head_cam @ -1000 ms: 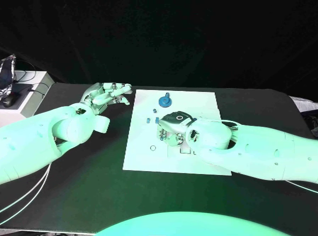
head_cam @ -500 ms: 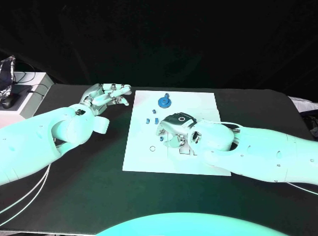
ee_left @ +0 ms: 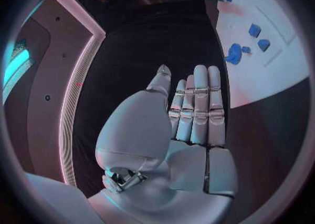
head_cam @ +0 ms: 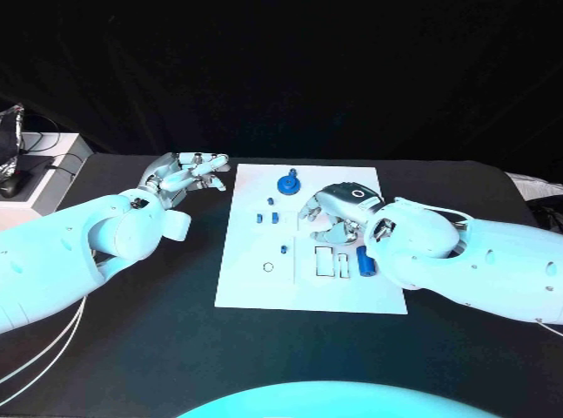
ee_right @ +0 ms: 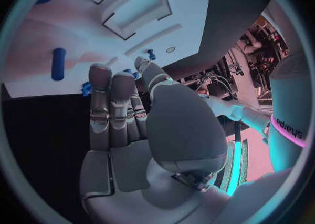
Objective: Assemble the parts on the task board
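In the head view, the task board (head_cam: 309, 287) lay in the middle of the black table (head_cam: 168, 331). A round blue part (head_cam: 289, 182) stood near the far edge of the board, and a few small blue parts (head_cam: 271, 214) lay a little nearer, on the board's left side. A blue part (head_cam: 361, 259) lay on its side beside the rectangular slots (head_cam: 324, 260), close to the right arm. The right hand (head_cam: 335, 215) was over the board, just behind these slots; its fingers pointed down and were partly hidden, so from here I could not tell if it held something. The left hand (head_cam: 184, 173) was over the bare table just beside the board's far left corner, fingers loosely apart, holding nothing.

In the left wrist view, the left hand (ee_left: 193, 124) had its fingers straight and side by side, with nothing in them. The board (ee_left: 262, 50) with some blue parts (ee_left: 235, 53) was beyond the fingertips.

In the right wrist view, the right hand (ee_right: 121, 124) showed extended fingers with nothing between them. The board (ee_right: 164, 29) was above them, with a long blue part (ee_right: 58, 63) lying on it.
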### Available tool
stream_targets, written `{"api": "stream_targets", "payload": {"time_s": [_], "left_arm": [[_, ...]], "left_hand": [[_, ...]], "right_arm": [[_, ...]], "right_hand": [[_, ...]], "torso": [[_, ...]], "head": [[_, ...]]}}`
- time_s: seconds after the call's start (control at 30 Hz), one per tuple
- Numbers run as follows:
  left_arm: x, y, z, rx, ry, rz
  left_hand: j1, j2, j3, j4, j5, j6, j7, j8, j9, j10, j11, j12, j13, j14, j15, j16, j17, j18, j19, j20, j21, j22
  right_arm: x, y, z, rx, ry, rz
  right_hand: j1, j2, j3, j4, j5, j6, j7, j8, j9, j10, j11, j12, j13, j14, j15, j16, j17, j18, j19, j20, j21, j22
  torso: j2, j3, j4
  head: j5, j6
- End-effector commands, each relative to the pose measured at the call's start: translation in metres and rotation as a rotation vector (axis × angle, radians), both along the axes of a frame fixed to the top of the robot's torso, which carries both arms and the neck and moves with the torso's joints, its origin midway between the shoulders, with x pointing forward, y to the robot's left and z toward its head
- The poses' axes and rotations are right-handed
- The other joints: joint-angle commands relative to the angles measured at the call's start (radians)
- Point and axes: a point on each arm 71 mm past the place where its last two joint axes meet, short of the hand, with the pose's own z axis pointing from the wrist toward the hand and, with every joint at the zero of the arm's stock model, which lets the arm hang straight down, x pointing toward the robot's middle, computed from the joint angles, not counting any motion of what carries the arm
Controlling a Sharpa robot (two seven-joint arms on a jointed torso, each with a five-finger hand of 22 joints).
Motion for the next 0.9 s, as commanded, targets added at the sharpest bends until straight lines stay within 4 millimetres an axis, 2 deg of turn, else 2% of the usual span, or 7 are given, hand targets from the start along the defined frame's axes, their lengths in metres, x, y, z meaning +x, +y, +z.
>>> {"api": "stream_targets", "payload": {"time_s": [0.03, 0.07, 0.17, 0.23, 0.3, 0.37, 0.9], "left_arm": [[0.0, -0.003, 0.001, -0.016, 0.001, -0.016], [0.0, -0.003, 0.0, -0.016, 0.001, -0.017], [-0.001, -0.004, 0.0, -0.018, 0.001, -0.021], [-0.001, -0.004, 0.0, -0.019, 0.002, -0.022], [-0.001, -0.004, -0.001, -0.019, 0.004, -0.023], [-0.001, -0.004, -0.002, -0.018, 0.006, -0.023], [-0.002, -0.003, -0.003, -0.017, 0.011, -0.023]], "left_hand": [[-0.004, 0.006, -0.004, 0.0, -0.001, -0.002, 0.005, 0.005, 0.002, -0.007, -0.002, 0.004, 0.0, 0.001, 0.005, -0.006, -0.001, -0.011, 0.006, 0.002, -0.003, -0.002], [-0.004, 0.007, -0.004, 0.0, -0.001, -0.002, 0.005, 0.005, 0.002, -0.007, -0.002, 0.005, 0.0, 0.001, 0.005, -0.006, -0.001, -0.011, 0.006, 0.002, -0.003, -0.002], [-0.001, 0.007, -0.005, -0.002, -0.001, -0.002, 0.004, 0.005, 0.002, -0.007, -0.003, 0.005, 0.0, 0.001, 0.005, -0.006, -0.001, -0.011, 0.006, 0.002, -0.004, -0.002], [-0.001, 0.007, -0.005, -0.002, -0.001, -0.002, 0.004, 0.005, 0.002, -0.007, -0.003, 0.005, 0.0, 0.001, 0.005, -0.006, -0.001, -0.011, 0.006, 0.002, -0.004, -0.002], [-0.001, 0.007, -0.005, -0.002, -0.001, -0.002, 0.004, 0.005, 0.002, -0.007, -0.003, 0.005, 0.0, 0.001, 0.005, -0.006, -0.001, -0.011, 0.006, 0.002, -0.004, -0.002], [-0.001, 0.007, -0.005, -0.002, -0.001, -0.002, 0.004, 0.005, 0.002, -0.007, -0.003, 0.005, 0.0, 0.001, 0.005, -0.006, -0.001, -0.011, 0.006, 0.002, -0.004, -0.002], [-0.005, 0.011, -0.009, 0.0, -0.001, -0.004, 0.006, 0.005, 0.002, -0.008, -0.002, 0.005, 0.0, 0.001, 0.005, -0.006, -0.001, -0.011, 0.006, 0.002, -0.004, -0.002]], "right_arm": [[0.006, -0.013, 0.006, 0.071, 0.048, -0.059], [0.009, -0.02, 0.009, 0.069, 0.058, -0.075], [0.016, -0.037, 0.012, 0.05, 0.085, -0.116], [0.022, -0.049, 0.012, 0.021, 0.102, -0.137], [0.026, -0.055, 0.012, -0.002, 0.108, -0.146], [0.029, -0.06, 0.011, -0.024, 0.106, -0.153], [0.041, -0.061, 0.001, -0.123, 0.1, -0.152]], "right_hand": [[-0.015, -0.002, 0.029, -0.008, 0.002, 0.014, 0.002, 0.003, 0.001, 0.039, -0.008, -0.003, 0.0, 0.001, -0.009, 0.008, 0.003, -0.009, 0.039, -0.014, 0.035, 0.034], [-0.03, -0.014, 0.066, -0.017, 0.001, 0.02, 0.006, -0.001, -0.001, 0.055, -0.012, -0.006, -0.001, -0.003, -0.011, 0.019, 0.007, -0.015, 0.041, -0.02, 0.054, 0.054], [-0.047, -0.024, 0.071, -0.02, -0.003, 0.022, 0.002, 0.003, 0.001, 0.048, -0.01, -0.004, 0.001, -0.003, -0.01, 0.023, 0.008, -0.018, 0.038, -0.02, 0.063, 0.059], [-0.057, -0.032, 0.032, -0.019, -0.002, 0.016, -0.003, 0.003, 0.001, 0.026, -0.007, -0.001, 0.002, -0.004, -0.007, 0.027, 0.009, -0.019, 0.039, -0.018, 0.072, 0.06], [-0.038, -0.011, -0.048, -0.019, -0.009, 0.011, -0.008, 0.003, 0.001, 0.009, -0.003, -0.001, 0.002, -0.006, -0.005, 0.032, 0.008, -0.016, 0.04, -0.015, 0.073, 0.06], [-0.028, -0.005, -0.08, -0.016, -0.015, 0.003, -0.017, 0.004, 0.001, -0.003, -0.003, -0.001, 0.002, -0.006, -0.003, 0.034, 0.008, -0.015, 0.042, -0.013, 0.076, 0.06], [-0.002, -0.001, -0.123, 0.001, -0.022, -0.007, -0.027, 0.003, 0.001, -0.037, 0.006, -0.002, 0.001, -0.009, 0.002, 0.037, 0.002, -0.008, 0.042, -0.007, 0.065, 0.059]], "torso": [[0.0, -0.0006, -0.0003], [0.0, -0.0009, -0.0003], [0.0, -0.0013, 0.0008], [0.0, -0.0013, 0.0004], [0.001, -0.0006, 0.0009], [0.001, 0.0, 0.0022], [0.002, -0.0015, 0.0036]], "head": [[-0.007, 0.004], [-0.008, 0.004], [-0.012, 0.007], [-0.014, 0.008], [-0.015, 0.007], [-0.021, 0.006], [-0.019, 0.002]]}}
